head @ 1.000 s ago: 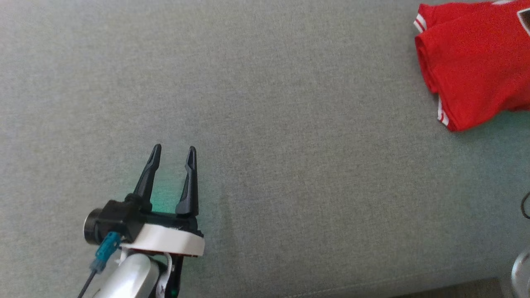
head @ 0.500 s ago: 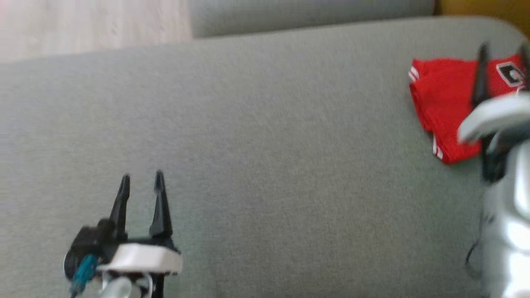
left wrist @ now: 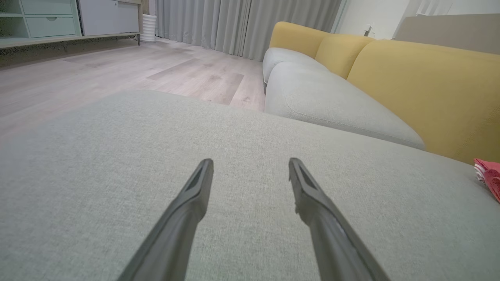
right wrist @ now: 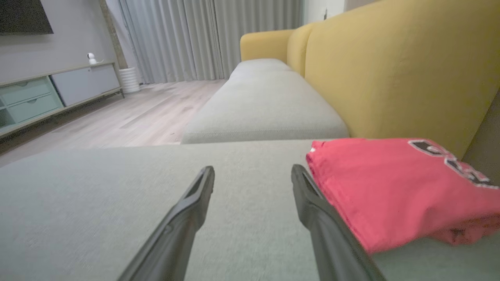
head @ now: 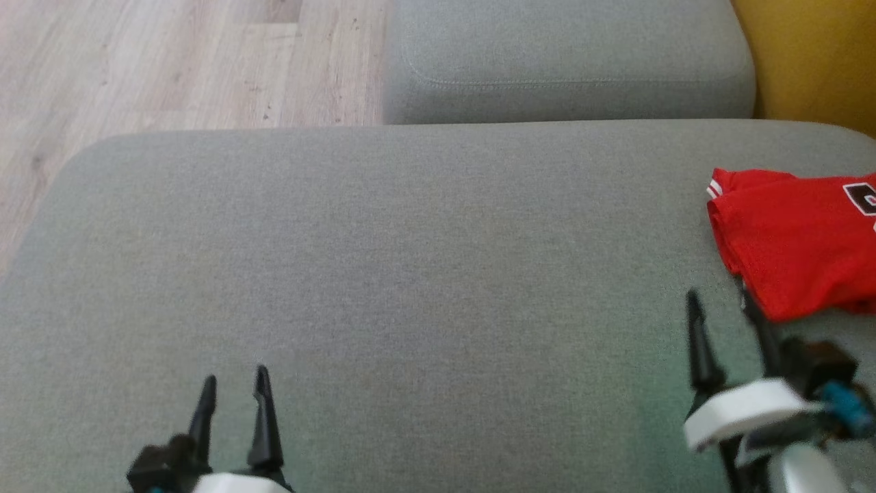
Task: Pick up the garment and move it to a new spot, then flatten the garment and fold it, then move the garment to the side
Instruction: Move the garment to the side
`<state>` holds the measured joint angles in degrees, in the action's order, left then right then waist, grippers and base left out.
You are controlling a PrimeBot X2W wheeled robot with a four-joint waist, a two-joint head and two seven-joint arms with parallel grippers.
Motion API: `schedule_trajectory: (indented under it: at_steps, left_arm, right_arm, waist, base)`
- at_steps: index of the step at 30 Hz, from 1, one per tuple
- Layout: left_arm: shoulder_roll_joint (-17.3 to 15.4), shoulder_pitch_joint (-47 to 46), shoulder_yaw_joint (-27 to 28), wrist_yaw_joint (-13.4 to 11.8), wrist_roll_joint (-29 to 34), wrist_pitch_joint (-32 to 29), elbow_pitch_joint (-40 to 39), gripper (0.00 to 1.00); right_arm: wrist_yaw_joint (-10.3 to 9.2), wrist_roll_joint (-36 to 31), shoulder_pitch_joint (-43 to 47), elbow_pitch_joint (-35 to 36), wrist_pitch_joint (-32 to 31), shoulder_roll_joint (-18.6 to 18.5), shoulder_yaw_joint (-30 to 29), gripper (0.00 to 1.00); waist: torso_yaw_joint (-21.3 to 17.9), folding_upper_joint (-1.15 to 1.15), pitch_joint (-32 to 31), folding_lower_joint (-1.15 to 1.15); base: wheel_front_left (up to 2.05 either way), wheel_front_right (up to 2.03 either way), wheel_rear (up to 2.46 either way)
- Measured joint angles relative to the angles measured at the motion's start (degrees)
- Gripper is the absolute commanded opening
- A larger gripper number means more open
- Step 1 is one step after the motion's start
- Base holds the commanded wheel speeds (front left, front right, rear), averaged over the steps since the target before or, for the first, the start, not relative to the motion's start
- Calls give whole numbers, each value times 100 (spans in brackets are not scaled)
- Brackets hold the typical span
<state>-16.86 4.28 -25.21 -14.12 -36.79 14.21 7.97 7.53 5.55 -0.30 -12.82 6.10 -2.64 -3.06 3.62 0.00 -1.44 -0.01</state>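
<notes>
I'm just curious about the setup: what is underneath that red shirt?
The red shirt lies on the grey sofa cushion, which shows all around its visible edges. Whatever sits directly beneath the cloth is covered, so I cannot tell.

Soft even daylight, no glare, slight motion blur, wide-angle wrist distortion

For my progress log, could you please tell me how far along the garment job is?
Done, it seems: the red garment lies folded at the right edge of the grey cushion. In hand: nothing; left gripper and right gripper are both open and empty. Left: seemingly nothing, perhaps retracting the arms.
</notes>
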Motion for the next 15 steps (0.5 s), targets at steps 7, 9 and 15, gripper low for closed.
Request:
schedule_trajectory:
  at_steps: [7,9,15]
  left_arm:
    - [49,183,-144,-1,47,0,19,100]
    - [51,210,-192,-1,48,0,34,100]
    - [52,207,-242,-7,56,-2,37,100]
  right_arm:
    - [0,69,452,227,49,20,333,100]
    - [0,124,492,260,49,19,417,100]
    - [0,160,588,298,48,20,503,100]
  waist:
    - [42,0,-42,1]
    - [45,0,-52,1]
    - [46,0,-73,1]
  base:
    - [0,0,0]
    - [0,0,0]
    - [0,0,0]
